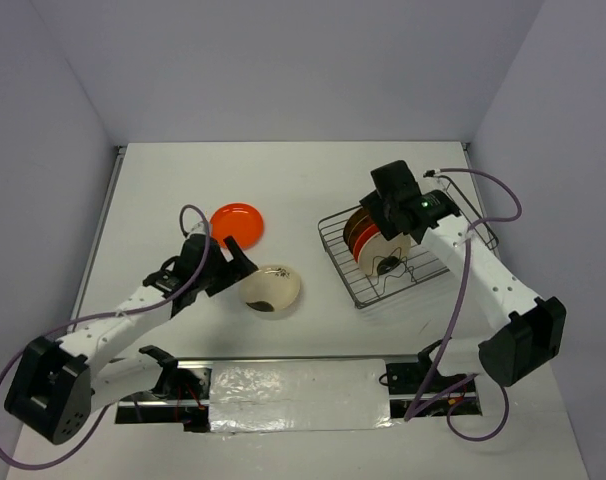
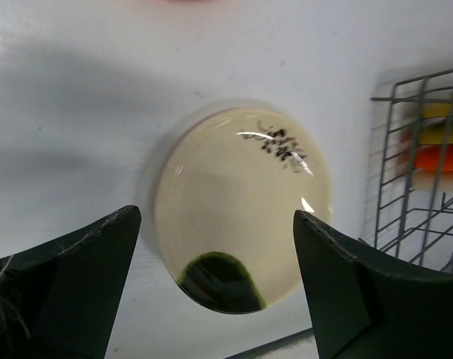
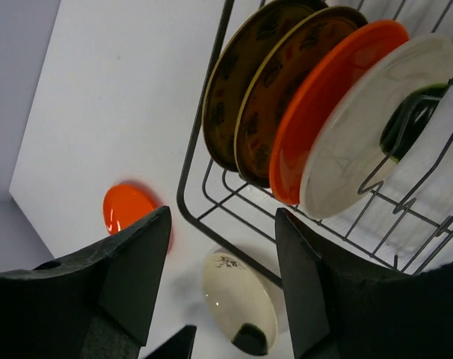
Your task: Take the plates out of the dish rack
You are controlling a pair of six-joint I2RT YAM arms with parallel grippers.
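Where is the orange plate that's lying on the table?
In the top view the orange plate lies flat on the left half of the table, just behind the cream plate and left of the rack.

- Top camera: high above the near edge, looking down over the whole table [image 1: 313, 180].
- Left wrist camera: close above the cream plate [image 2: 241, 206], facing down.
- Right wrist camera: near the dish rack [image 3: 211, 187], looking down past it; all three views share that plate.
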